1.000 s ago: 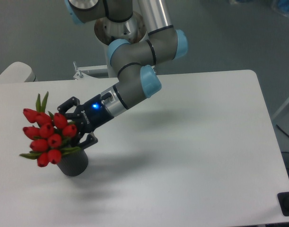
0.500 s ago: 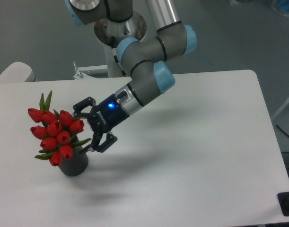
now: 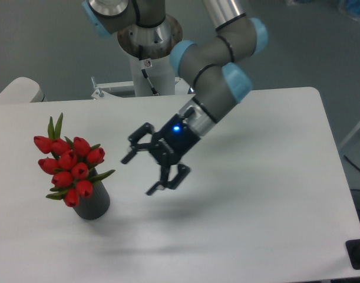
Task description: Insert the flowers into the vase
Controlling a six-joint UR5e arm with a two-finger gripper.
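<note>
The flowers (image 3: pixel 69 165), a bunch of red tulip buds with green leaves, stand with their stems down in the dark grey vase (image 3: pixel 92 203) at the left of the white table. They lean a little to the left over its rim. My gripper (image 3: pixel 139 174) hangs open above the table to the right of the vase, well apart from the flowers, with nothing between its fingers.
The arm's base (image 3: pixel 149 35) stands behind the table's far edge. A pale rounded object (image 3: pixel 17 90) sits off the far left corner. The white table (image 3: pixel 256 194) stretches away to the right.
The gripper has let go of the flowers and drawn back to the right, away from the vase. The bunch has settled more upright in the vase.
</note>
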